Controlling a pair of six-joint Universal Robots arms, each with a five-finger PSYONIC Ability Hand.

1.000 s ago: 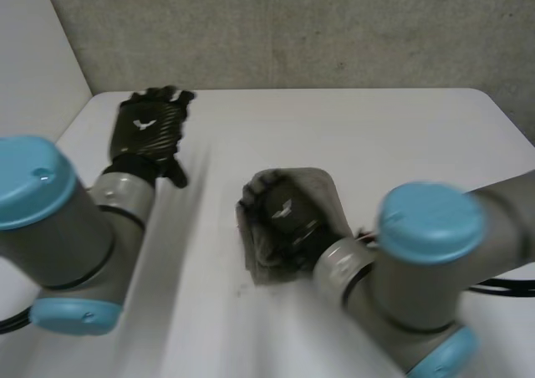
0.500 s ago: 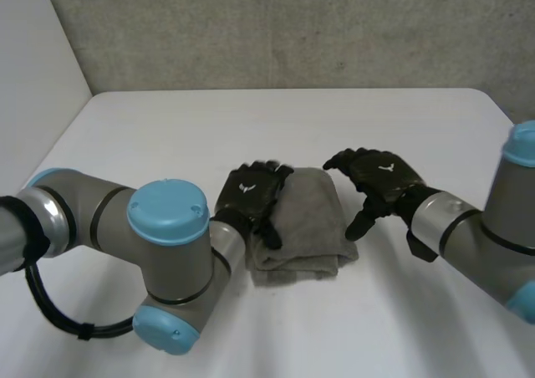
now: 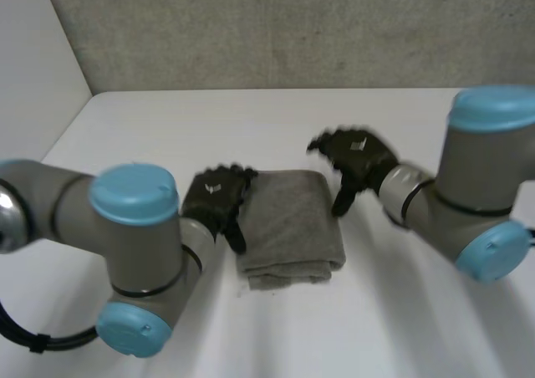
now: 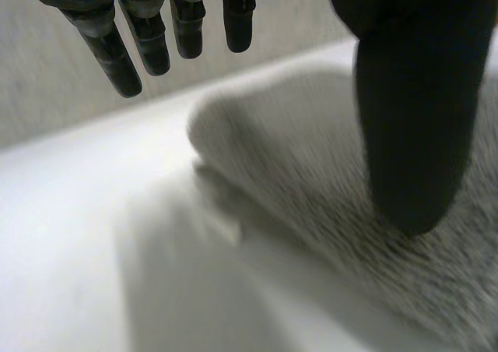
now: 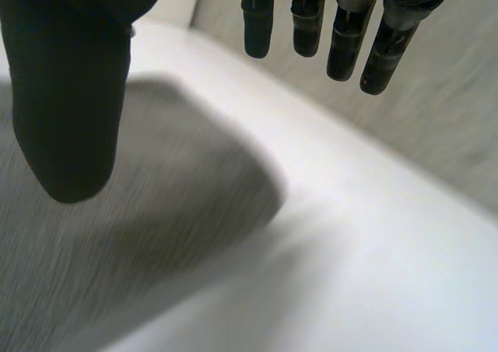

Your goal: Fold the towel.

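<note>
A grey towel [image 3: 290,223] lies folded into a thick rectangle in the middle of the white table [image 3: 251,119]. My left hand [image 3: 216,201] is at the towel's left edge, open, with straight fingers. Its wrist view has the thumb [image 4: 412,110] over the towel [image 4: 327,188] and the fingers [image 4: 156,25] above its rounded corner. My right hand [image 3: 355,156] hovers just past the towel's far right corner, open and holding nothing. In the right wrist view its thumb [image 5: 66,95] hangs over the towel [image 5: 117,235] and the fingers [image 5: 342,25] over bare table.
A grey wall [image 3: 292,27] runs along the table's far edge, and a white panel [image 3: 33,68] stands at the left. The table's right corner [image 3: 493,102] curves away near my right arm [image 3: 468,194].
The left hand came in from the far left corner to the towel's left edge. The right hand moved away from above the towel and drew back to its far right corner.
</note>
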